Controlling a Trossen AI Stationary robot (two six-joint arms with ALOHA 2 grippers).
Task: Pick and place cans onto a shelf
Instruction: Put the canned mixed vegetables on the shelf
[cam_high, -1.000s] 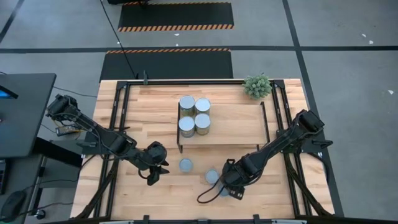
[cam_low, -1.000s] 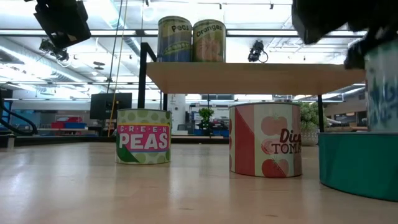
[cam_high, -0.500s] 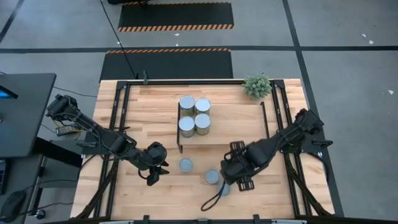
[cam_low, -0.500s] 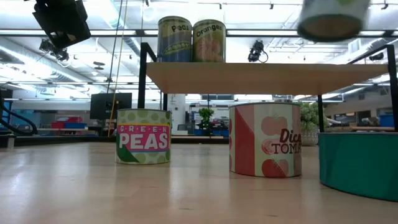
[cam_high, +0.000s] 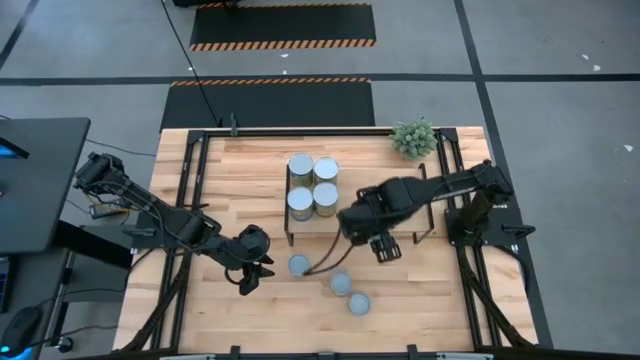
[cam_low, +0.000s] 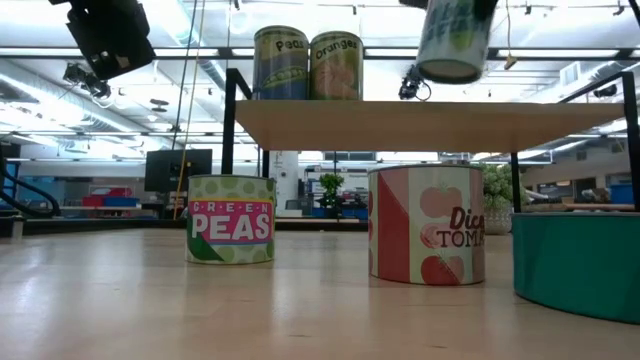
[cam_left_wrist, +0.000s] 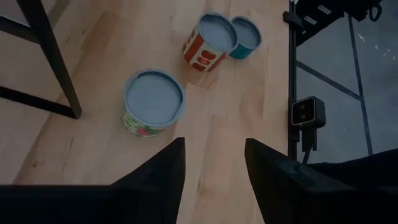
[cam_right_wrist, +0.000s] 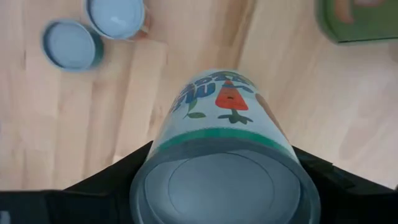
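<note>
From above, four cans are seen standing in a square at the left end of the shelf, while three more cans are left on the table near its front edge, in front of the shelf. The right gripper is placed over the shelf's front edge, beside the four cans; the left gripper is held above the table near the front edge, left of the loose cans. At table height, a can with a carrot label is seen lifted above the shelf top, to the right of the two shelved cans facing the camera, with a green peas can, a red tomato can and a teal can standing below on the table. In the left wrist view, the left gripper's fingers are shown apart with nothing between them, the three loose cans lying ahead. In the right wrist view, the carrot-labelled can is clamped between the right gripper's fingers over the wood.
</note>
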